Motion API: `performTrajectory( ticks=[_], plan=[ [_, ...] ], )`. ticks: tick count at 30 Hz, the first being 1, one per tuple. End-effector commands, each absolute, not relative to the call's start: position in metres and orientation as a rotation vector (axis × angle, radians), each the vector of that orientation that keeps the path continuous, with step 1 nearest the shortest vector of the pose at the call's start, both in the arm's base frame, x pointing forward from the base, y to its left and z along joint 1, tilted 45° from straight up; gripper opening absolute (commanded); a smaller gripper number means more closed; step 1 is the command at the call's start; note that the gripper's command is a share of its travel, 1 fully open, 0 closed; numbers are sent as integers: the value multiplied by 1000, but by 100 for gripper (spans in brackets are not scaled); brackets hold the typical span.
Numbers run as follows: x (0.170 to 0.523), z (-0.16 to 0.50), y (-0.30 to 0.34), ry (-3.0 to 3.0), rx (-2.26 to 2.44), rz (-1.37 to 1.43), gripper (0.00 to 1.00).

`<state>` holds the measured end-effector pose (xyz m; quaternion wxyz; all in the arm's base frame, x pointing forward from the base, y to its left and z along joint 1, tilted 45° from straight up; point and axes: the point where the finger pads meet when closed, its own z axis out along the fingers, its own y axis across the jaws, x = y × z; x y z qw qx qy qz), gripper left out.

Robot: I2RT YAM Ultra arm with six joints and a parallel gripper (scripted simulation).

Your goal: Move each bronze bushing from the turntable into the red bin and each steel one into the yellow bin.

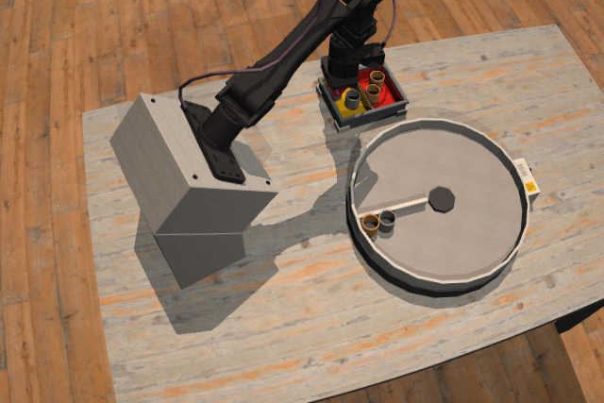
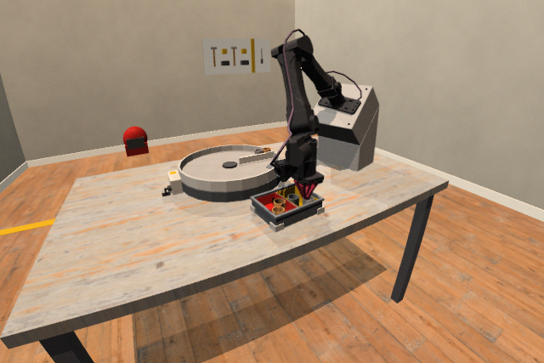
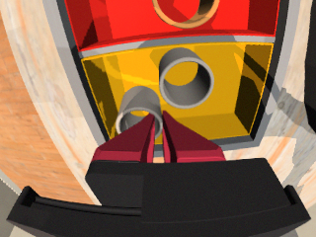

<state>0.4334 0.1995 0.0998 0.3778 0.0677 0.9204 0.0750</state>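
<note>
My gripper [image 3: 158, 117] is shut on the wall of a steel bushing [image 3: 138, 109] and holds it inside the yellow bin [image 3: 180, 89], low over its floor. A second steel bushing [image 3: 188, 77] stands in the yellow bin beside it; it also shows in the overhead view [image 1: 352, 99]. On the turntable [image 1: 439, 203], a bronze bushing [image 1: 372, 222] and a steel bushing [image 1: 389, 218] stand side by side at the left rim, against a white bar [image 1: 393, 208].
The two bins share one grey tray [image 1: 361, 94] just behind the turntable. The arm's grey base block [image 1: 182, 169] stands at the table's left. A small box [image 1: 528, 182] with a yellow label sits on the turntable's right side.
</note>
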Motion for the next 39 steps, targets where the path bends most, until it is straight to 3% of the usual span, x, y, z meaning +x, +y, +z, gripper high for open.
performTrajectory(
  ticks=[1, 39],
  plan=[
    [434, 109, 202, 2335, 166, 212, 0],
    [438, 119, 205, 2317, 169, 224, 0]
  ],
)
